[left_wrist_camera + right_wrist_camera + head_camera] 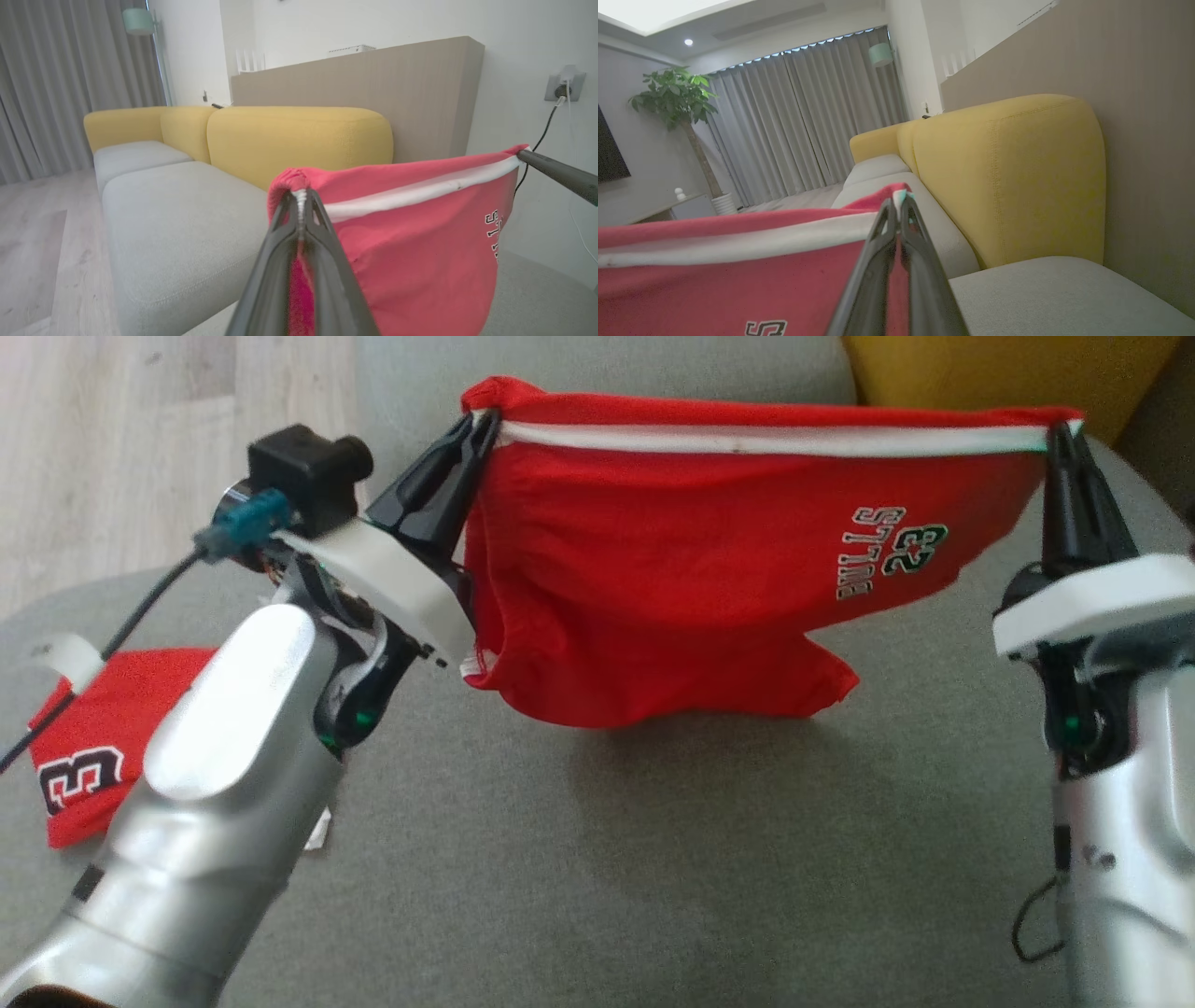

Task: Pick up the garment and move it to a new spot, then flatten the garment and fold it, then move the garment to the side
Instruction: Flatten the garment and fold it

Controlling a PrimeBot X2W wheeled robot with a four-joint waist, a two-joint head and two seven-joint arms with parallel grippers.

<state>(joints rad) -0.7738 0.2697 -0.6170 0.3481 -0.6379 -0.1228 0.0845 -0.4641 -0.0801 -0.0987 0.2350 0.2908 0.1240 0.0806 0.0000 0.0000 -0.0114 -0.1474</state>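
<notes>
Holding the red garment [653, 569] stretched across the upper half of the head view, above the grey cushion [597, 877]. Pinches its white-banded edge at upper centre with the left gripper [481, 425] and at upper right with the right gripper [1064, 429], both pairs of jaws clamped on cloth. Shows a second red piece [84, 756] lying at lower left. In the left wrist view, grips the bunched corner at bottom centre, yellow sofa back [299, 140] behind. In the right wrist view, bites the other corner at centre, fabric spreading to lower left.
</notes>
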